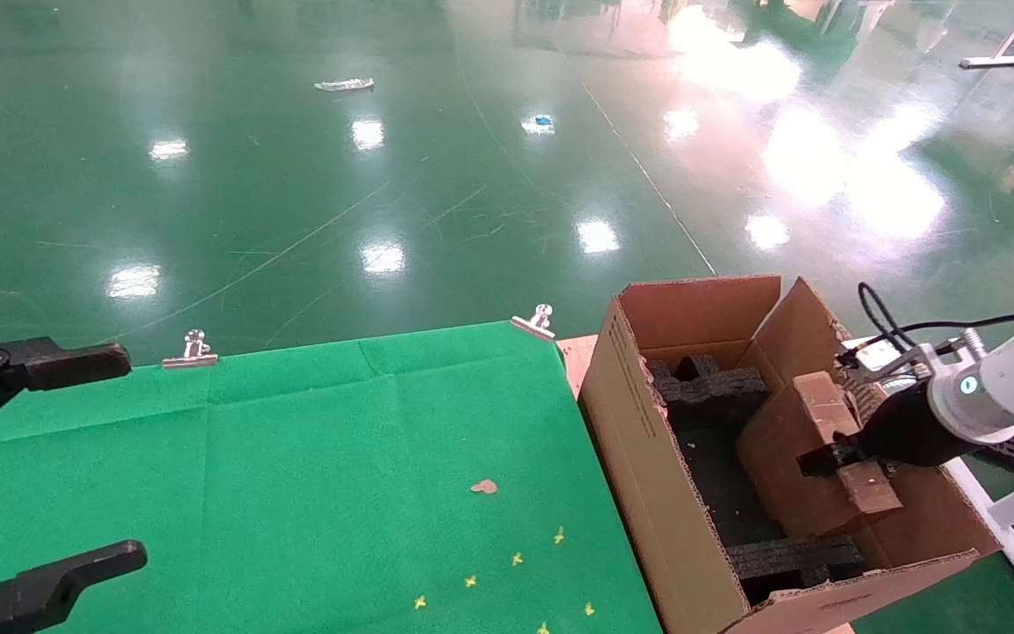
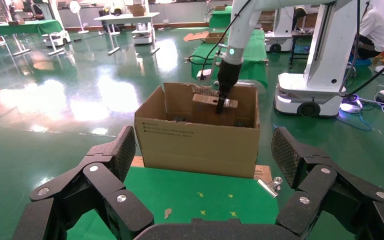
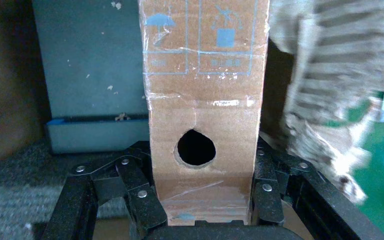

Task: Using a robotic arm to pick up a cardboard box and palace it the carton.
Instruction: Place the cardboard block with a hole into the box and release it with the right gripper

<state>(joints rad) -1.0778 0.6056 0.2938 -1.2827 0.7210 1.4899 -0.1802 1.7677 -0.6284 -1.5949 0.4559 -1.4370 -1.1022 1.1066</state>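
1. Head view: the right gripper (image 1: 833, 458) on the robotic arm (image 1: 991, 392) is clamped on the cardboard box (image 1: 811, 440), which sits tilted inside the carton (image 1: 648, 458), over toward the wall at about 3 o'clock of the opening. I'd lower it straight into the gap between the black foam inserts (image 1: 709, 387) before letting go.
2. Left wrist view: the left gripper (image 2: 200, 170) hangs wide open and holds nothing, parked over the green cloth (image 2: 195, 192). The carton is at 12 o'clock from it, so it's well out of the way.
3. Right wrist view: both fingers (image 3: 140, 197) squeeze the box's broad sides just beside the round hole (image 3: 196, 147). Grip looks square; watch the torn flap (image 3: 325, 125) at 3 o'clock on the way out.
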